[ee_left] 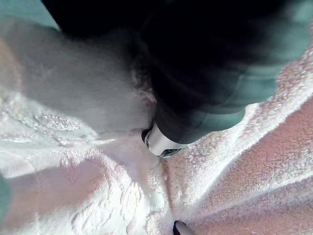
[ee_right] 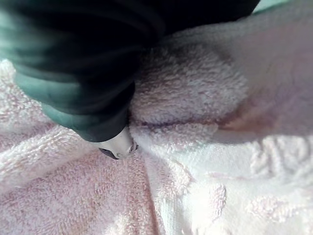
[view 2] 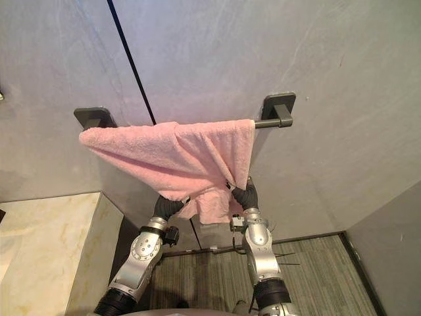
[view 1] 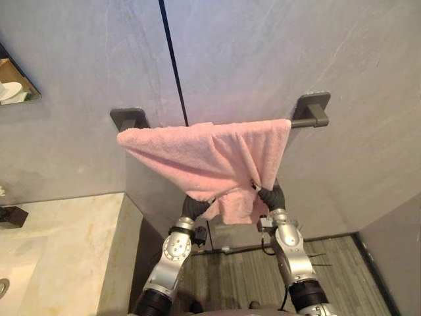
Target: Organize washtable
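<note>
Two hands up at the rail, both sunk into cloth! A silver fingertip (ee_right: 118,144) of the right hand (view 1: 273,195) digs into the pink towel (view 1: 204,151). The terry creases run in toward that one spot, so the cloth is pinched there, and the dark ribbed cover hides the other fingers. It's the same on the other side: a finger (ee_left: 159,143) of the left hand (view 1: 193,205) presses into a gathered knot of folds, closed on the towel's lower edge.

Out from the grips, the towel hangs over the towel bar (view 1: 301,122), spread nearly from one dark bracket (view 1: 129,118) to the other (view 1: 312,108). Its right corner runs down in taut folds to the right hand. The bottom edge slants from the left bracket down to the left hand, and a bunched flap sags between the two wrists.

The bar is fixed to a grey stone wall (view 1: 263,52) with a dark vertical seam (view 1: 172,66). A pale marble counter (view 1: 66,250) sits low on the robot's left, and striped grey floor (view 1: 342,270) lies below the arms
</note>
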Robot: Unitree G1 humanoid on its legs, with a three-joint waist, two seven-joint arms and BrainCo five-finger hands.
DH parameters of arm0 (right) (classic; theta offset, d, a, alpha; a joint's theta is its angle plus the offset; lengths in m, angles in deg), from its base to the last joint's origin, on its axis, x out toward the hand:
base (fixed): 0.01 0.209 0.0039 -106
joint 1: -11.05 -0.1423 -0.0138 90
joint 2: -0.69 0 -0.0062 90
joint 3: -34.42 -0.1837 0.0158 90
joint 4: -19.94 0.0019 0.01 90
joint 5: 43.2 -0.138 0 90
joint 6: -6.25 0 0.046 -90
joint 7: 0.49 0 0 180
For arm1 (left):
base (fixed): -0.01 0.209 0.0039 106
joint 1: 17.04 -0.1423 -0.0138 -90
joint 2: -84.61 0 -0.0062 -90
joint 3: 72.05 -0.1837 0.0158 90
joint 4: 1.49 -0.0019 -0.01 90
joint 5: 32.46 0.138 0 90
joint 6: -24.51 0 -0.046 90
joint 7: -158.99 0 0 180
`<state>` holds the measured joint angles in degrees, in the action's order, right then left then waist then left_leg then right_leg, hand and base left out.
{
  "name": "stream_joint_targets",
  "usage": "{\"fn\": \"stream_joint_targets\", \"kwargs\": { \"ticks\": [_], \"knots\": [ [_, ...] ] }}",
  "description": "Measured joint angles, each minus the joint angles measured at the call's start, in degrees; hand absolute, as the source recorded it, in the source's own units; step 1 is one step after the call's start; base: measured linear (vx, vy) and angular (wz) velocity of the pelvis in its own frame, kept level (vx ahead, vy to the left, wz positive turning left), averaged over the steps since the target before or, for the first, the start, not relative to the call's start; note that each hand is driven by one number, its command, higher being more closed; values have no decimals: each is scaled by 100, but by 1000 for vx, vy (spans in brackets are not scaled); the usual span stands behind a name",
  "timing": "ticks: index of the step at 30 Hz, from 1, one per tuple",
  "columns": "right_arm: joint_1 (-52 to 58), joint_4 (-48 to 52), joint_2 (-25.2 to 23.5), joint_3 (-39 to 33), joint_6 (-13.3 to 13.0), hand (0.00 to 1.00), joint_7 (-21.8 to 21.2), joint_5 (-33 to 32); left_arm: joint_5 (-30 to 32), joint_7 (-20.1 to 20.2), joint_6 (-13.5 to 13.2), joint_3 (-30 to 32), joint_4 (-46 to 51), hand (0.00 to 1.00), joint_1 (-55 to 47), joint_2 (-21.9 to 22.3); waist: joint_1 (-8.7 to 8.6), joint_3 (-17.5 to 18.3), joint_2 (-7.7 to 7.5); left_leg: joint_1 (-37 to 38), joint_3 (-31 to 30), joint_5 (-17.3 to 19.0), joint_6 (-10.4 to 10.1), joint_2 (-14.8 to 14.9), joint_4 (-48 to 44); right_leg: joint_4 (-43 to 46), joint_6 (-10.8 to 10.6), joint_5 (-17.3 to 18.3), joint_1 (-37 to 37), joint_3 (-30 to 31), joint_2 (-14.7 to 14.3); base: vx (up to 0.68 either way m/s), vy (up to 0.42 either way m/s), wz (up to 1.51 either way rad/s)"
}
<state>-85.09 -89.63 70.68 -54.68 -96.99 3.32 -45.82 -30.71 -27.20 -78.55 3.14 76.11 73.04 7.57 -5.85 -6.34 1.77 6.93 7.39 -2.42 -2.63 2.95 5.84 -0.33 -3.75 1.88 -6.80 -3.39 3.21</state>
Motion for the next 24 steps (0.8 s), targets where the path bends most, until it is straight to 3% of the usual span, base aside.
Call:
{"fn": "stream_joint_targets", "kwargs": {
  "ticks": [9, 10, 17, 24],
  "knots": [
    [-380, -717, -11, -8, -2, 100, -42, 49, -10, 3, -2, 152, -393, 100, 28, 5, -43, -20, -17, 97, -47, 0, 0, -11, 4, -65, 0, -1, -133, -62, 10, -1, -1, 3],
    [-385, -731, -11, -8, -3, 0, -52, 50, -11, 3, -3, 163, -401, 0, 28, 5, -44, -26, -14, 94, -44, 0, 0, -11, 5, -84, -1, -12, -135, -59, 10, 0, 0, 0],
    [-546, -1134, -13, -65, 17, 0, -53, 111, -105, -1, 35, 628, -716, 0, -71, 7, -121, -99, -43, 104, 3, 0, 0, -6, 6, -136, 7, -34, -157, -29, 9, -6, -2, -1],
    [-490, -1107, 90, -794, 68, 0, 210, 95, -144, -170, 245, 1133, -998, 0, -500, -26, -94, -163, -116, 117, 68, 27, 3, -2, 8, -199, 14, -47, -201, -29, 11, 0, 0, 0]
  ]
}}
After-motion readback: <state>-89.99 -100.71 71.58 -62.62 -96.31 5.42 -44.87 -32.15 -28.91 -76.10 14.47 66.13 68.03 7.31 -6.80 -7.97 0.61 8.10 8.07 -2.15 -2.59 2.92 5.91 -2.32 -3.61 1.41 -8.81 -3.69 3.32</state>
